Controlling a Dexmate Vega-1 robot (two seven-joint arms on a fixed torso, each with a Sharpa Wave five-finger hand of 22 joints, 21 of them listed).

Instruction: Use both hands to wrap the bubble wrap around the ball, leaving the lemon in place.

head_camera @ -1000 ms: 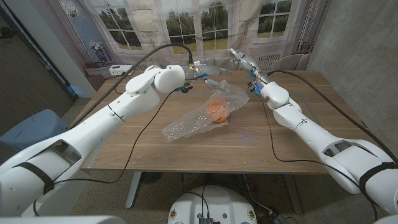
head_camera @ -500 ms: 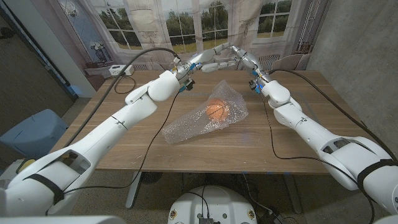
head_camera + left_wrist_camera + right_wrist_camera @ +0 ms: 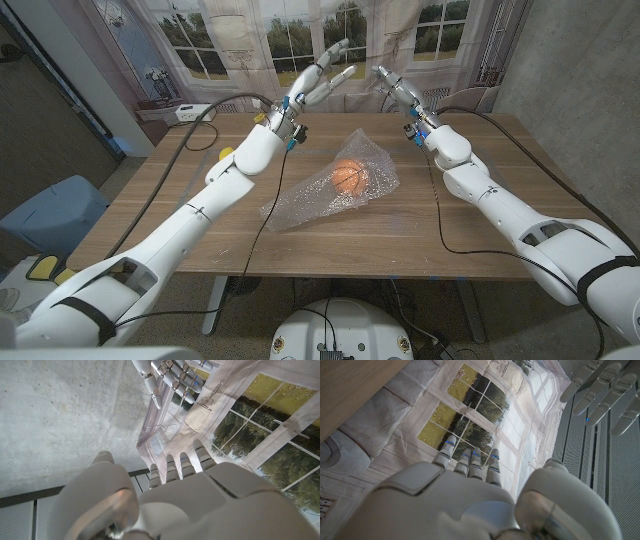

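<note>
Both arms have risen; left hand and right hand spread, holding nothing.

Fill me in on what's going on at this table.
A two-armed robot is working on wrapping an orange ball in bubble wrap on a wooden table. At this moment the ball sits inside the wrap, which lies loosely folded over it. Both hands are raised above the far edge, holding nothing: the left hand with fingers spread, the right hand beside it. A lemon sits by the left arm, apart from the wrap.
</note>
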